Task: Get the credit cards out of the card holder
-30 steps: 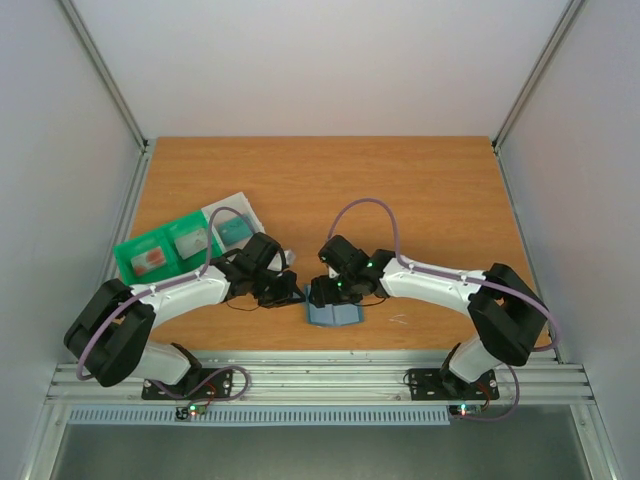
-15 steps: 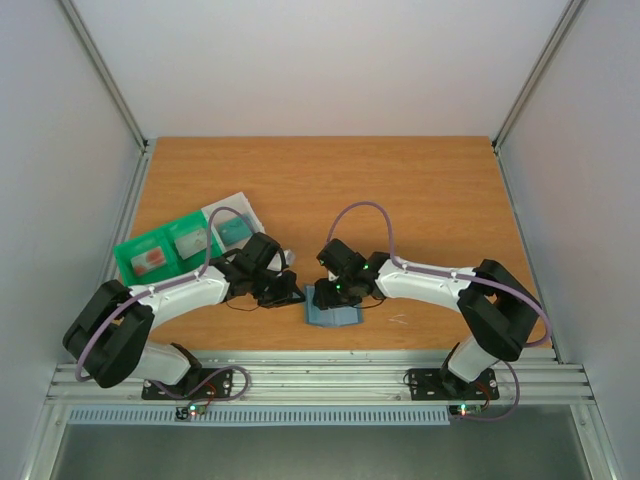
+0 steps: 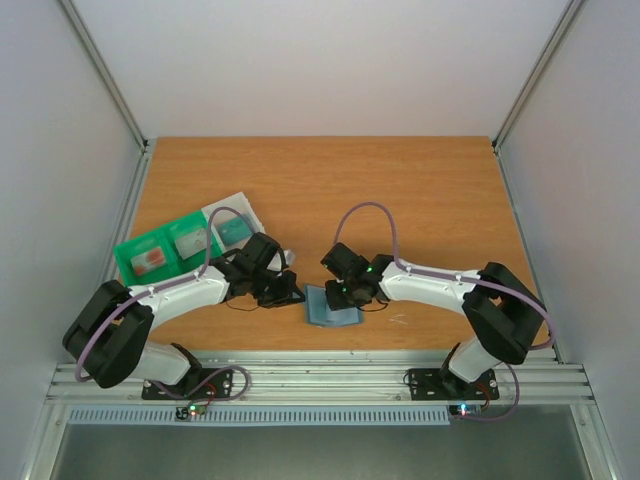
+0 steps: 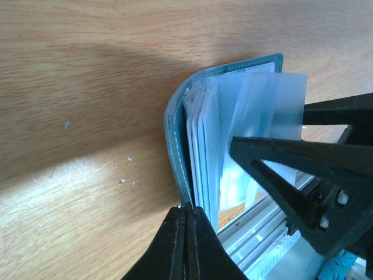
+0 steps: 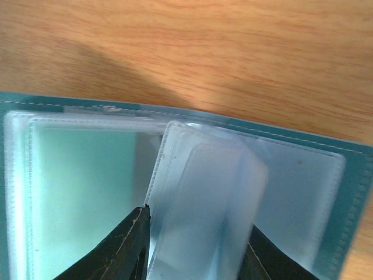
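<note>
The slate-blue card holder [image 3: 330,310] lies open near the table's front edge, between both grippers. My left gripper [image 4: 187,224] is shut on the edge of its cover [image 4: 176,134]. My right gripper [image 5: 195,256] is open over the holder's inside [image 5: 303,175], with a bunch of raised clear sleeves [image 5: 204,198] between its fingers. A pale green face shows through the left pocket [image 5: 81,186]. A teal card [image 3: 236,231] lies in the clear tray. A reddish card [image 3: 150,262] and a pale card [image 3: 188,241] lie in the green tray.
The green tray [image 3: 127,250] and the clear whitish tray [image 3: 250,212] sit at the left, just beyond my left arm. The table's front rail [image 3: 320,378] runs close in front of the holder.
My right gripper has shifted slightly right over the holder. The holder has not moved with it. My left gripper stays clamped.
</note>
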